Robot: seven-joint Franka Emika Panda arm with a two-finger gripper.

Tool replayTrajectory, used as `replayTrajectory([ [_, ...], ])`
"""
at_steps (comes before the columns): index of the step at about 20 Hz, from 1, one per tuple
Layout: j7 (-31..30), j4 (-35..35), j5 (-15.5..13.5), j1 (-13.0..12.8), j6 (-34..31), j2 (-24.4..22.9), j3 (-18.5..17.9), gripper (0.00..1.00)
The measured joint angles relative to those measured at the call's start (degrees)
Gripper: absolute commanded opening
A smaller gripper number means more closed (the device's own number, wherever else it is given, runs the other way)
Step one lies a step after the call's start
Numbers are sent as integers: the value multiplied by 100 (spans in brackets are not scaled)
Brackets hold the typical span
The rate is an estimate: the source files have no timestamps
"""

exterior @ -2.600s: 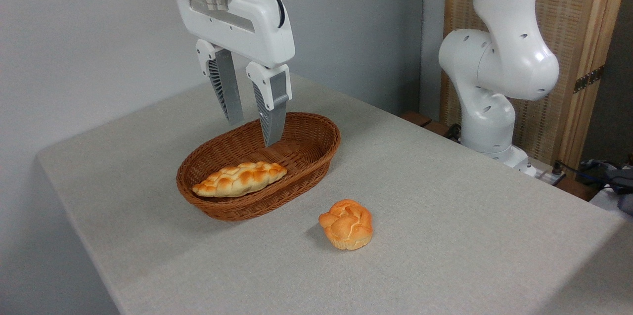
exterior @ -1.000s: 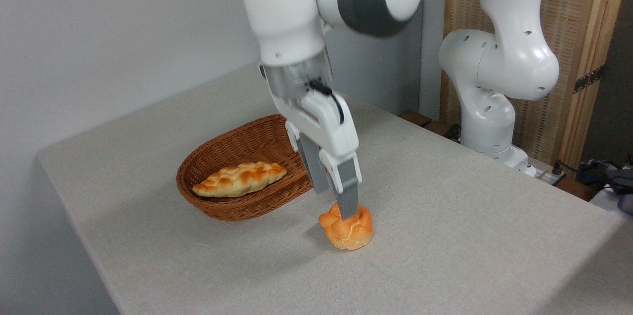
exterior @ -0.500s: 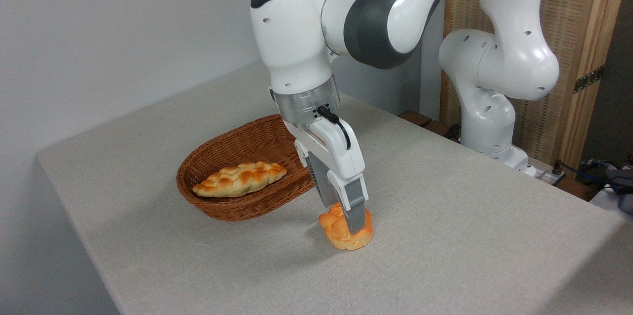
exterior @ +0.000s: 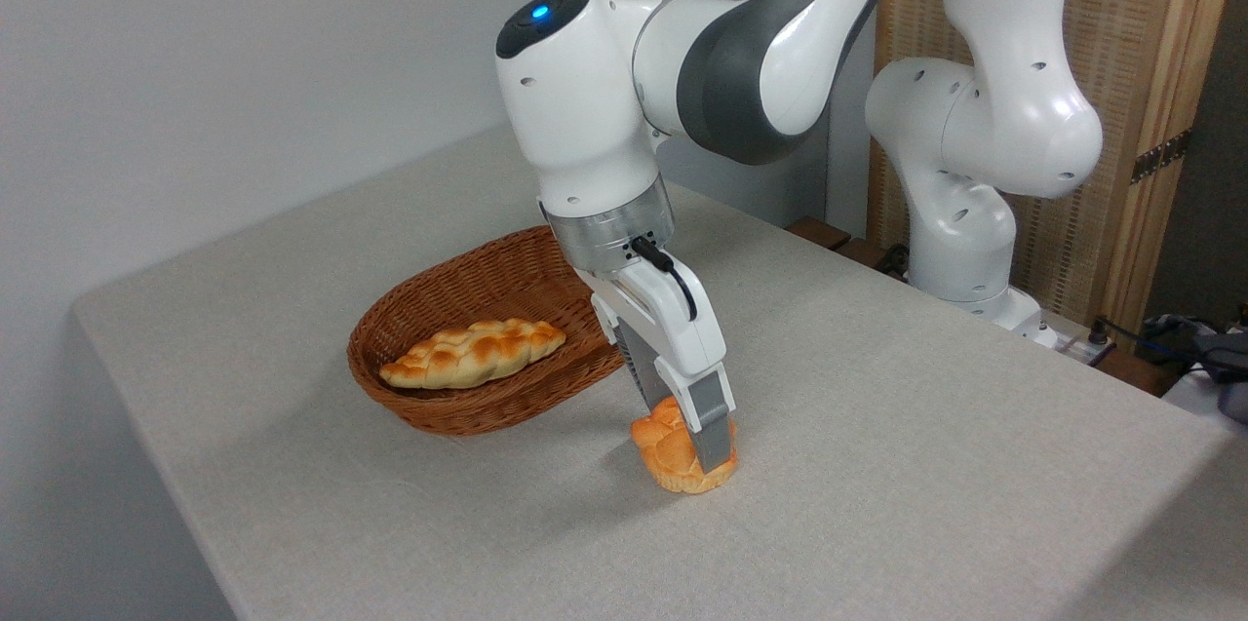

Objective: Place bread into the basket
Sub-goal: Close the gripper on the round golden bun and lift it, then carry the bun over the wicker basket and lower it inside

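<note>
Currently, item status: bread (exterior: 673,455), lower centre of frame, on the table (exterior: 877,426), outside the basket (exterior: 458,407). Gripper (exterior: 697,450) lowered over it, fingers still open at its sides; not yet grasped. Braided loaf (exterior: 473,353) lies in basket. Outstanding: grasp, lift, carry left, release.

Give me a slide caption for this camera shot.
Robot gripper lowers around a small round bun on the table, beside a wicker basket already holding a braided loaf.

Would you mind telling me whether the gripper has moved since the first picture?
Yes. The gripper has left the space above the basket and come down right of it, around the bun.
</note>
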State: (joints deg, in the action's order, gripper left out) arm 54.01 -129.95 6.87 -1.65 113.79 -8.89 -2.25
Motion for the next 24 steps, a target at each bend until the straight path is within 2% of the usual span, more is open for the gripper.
replayTrajectory([
  [3, 28, 0, 0, 0, 13, 2, 0, 51],
  [20, 280, 22, 0, -8, 4, -3, 1, 47],
  [22, 298, 151, -8, -10, -151, -1, 1, 47],
  [24, 304, 549, -100, -32, -629, 30, 5, 48],
])
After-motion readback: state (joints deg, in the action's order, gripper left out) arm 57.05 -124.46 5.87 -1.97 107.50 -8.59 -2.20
